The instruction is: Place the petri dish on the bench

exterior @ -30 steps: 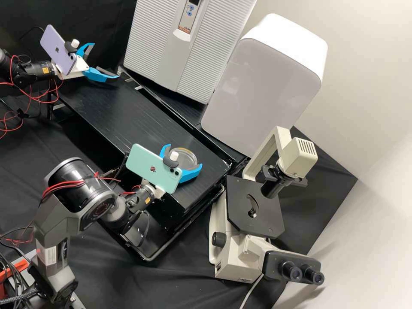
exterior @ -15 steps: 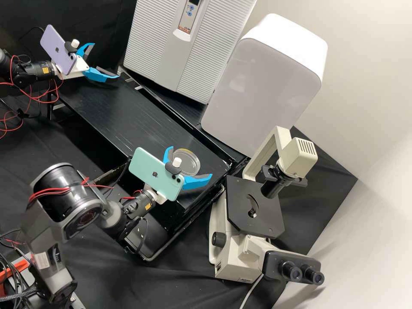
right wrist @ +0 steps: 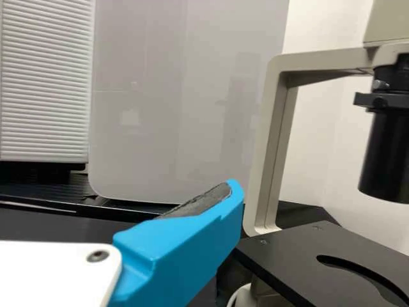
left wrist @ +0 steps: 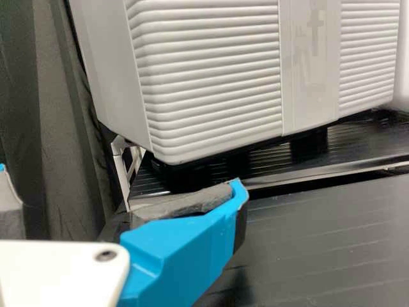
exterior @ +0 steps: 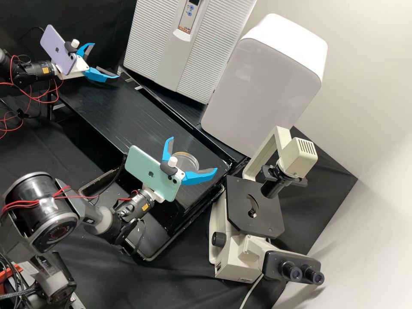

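Observation:
The clear round petri dish (exterior: 192, 162) lies flat on the black bench (exterior: 124, 116) near its right end, in the high view. Around its near side stands my right gripper (exterior: 194, 153), open, with the fingers spread wide and part of the dish hidden behind its mount. At the bench's far left end my left gripper (exterior: 106, 60) is open and holds nothing. The left wrist view shows the left gripper (left wrist: 121, 176) before the ridged device. In the right wrist view, one blue finger of the right gripper (right wrist: 118, 184) points toward the white box.
A ridged white device (exterior: 167, 47) and a rounded white box (exterior: 262, 86) stand behind the bench. A microscope (exterior: 255, 210) with a black stage is to the right. Red cables (exterior: 30, 101) hang by the left arm.
The right gripper has opened from around the dish, its fingers spreading apart, and the dish is let go. The right arm's rear links have swung down and left. The left arm has stayed still.

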Controlling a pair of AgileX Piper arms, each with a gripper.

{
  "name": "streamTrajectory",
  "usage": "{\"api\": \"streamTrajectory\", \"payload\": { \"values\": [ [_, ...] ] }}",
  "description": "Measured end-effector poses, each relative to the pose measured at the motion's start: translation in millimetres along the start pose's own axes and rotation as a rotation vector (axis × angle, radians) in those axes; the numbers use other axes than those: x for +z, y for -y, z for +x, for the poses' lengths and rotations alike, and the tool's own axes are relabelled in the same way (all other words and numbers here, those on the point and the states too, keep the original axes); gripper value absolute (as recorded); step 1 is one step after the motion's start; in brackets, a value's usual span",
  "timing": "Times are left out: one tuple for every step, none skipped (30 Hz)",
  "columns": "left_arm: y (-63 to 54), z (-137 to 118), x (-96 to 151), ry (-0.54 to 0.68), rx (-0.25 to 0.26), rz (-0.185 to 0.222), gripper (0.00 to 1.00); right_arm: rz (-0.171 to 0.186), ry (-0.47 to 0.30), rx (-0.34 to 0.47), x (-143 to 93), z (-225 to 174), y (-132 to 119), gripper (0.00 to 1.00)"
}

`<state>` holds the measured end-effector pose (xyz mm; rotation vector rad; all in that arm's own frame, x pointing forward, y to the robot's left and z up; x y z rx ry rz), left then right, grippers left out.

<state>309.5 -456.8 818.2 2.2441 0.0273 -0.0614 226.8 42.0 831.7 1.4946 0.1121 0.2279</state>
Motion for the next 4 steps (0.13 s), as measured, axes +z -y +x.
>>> {"api": "streamTrajectory", "payload": {
  "values": [
    [0.0, 0.0, 0.0, 0.000, 0.000, 0.000, 1.00, 0.003, 0.013, 0.016, 0.3, -1.0, -1.0, 1.00],
    [0.0, 0.0, 0.0, 0.000, 0.000, 0.000, 1.00, 0.021, 0.052, 0.057, 2.2, -3.5, -3.4, 1.00],
    [0.0, 0.0, 0.0, 0.000, 0.000, 0.000, 1.00, 0.035, 0.073, 0.081, 3.1, -5.0, -5.4, 1.00],
    [0.0, 0.0, 0.0, 0.000, 0.000, 0.000, 1.00, 0.053, 0.093, 0.102, 4.7, -7.8, -7.1, 1.00]
  ]
}}
